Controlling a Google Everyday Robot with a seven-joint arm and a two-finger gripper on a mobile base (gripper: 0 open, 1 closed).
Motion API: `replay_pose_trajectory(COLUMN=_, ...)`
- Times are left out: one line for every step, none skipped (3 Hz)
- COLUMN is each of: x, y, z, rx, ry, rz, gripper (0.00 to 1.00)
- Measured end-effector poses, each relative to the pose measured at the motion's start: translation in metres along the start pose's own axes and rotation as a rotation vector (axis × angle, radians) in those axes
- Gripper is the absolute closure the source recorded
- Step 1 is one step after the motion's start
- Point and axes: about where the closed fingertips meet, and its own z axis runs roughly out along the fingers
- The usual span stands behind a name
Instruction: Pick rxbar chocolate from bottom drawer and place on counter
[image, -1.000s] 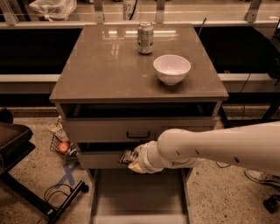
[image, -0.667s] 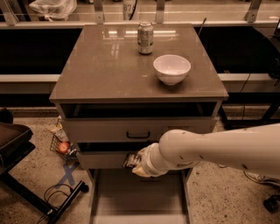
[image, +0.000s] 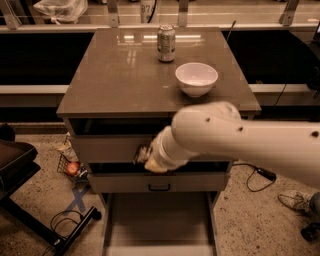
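My gripper (image: 143, 154), on the thick white arm, hangs before the grey middle drawer front, above the open, pale-floored bottom drawer (image: 155, 225). It is clamped on something dark. That is the black-wrapped rxbar chocolate: the drawer floor looks bare, and its near end is cut off. I judge this the lift-out. Next it needs to clear the edge of the glossy grey-brown counter (image: 125, 75), avoiding the white ceramic bowl (image: 196, 78).

Dim, warm brown cast; light from overhead, glare streaks on counter (image: 115, 75) near rear edge. Deep shadow under its lip. Gripper (image: 143, 155) at upper drawer fronts (image: 107, 148), shaded; arm (image: 240, 140) lit pale
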Motion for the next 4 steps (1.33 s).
replay_pose_trajectory(x=-0.042, y=-0.051, z=-0.036, rx=0.073, ry=0.027, rz=0.014, gripper=1.0)
replay_pose_trajectory(x=-0.095, y=-0.108, z=-0.077, rx=0.175, ry=0.053, rz=0.04, gripper=1.0)
replay_pose_trajectory(x=-0.126, y=-0.133, z=-0.104, rx=0.241, ry=0.067, rz=0.042, gripper=1.0)
replay_pose_trajectory(x=-0.125, y=-0.132, z=-0.103, rx=0.238, ry=0.067, rz=0.042, gripper=1.0)
